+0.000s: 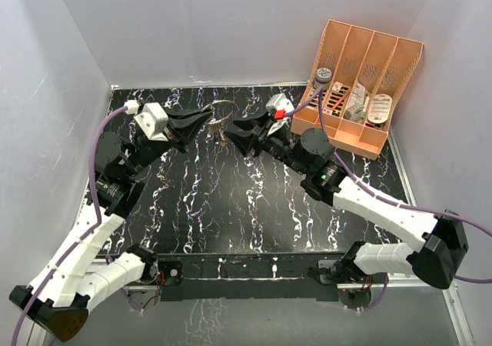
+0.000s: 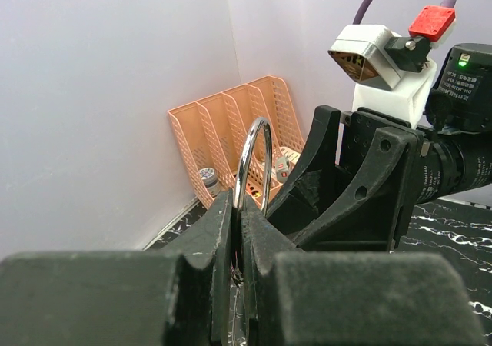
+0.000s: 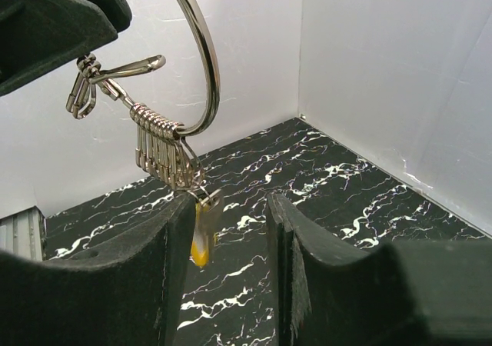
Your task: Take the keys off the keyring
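My left gripper (image 1: 206, 116) is shut on the keyring (image 1: 222, 109), a thin silvery wire ring held up above the table. The ring stands upright between the left fingers in the left wrist view (image 2: 247, 158). In the right wrist view the ring (image 3: 201, 61) carries a row of small metal clips (image 3: 161, 150). A brass-yellow key (image 3: 201, 234) and a silvery key hang below them, between my right gripper's (image 3: 231, 234) open fingers, close to the left finger. The right gripper (image 1: 237, 128) sits just right of the ring, facing the left one.
An orange slotted organiser (image 1: 361, 84) stands at the back right with small items in it and a grey-lidded jar (image 1: 322, 76) at its left end. White walls close in the black marbled table (image 1: 231, 200) on three sides.
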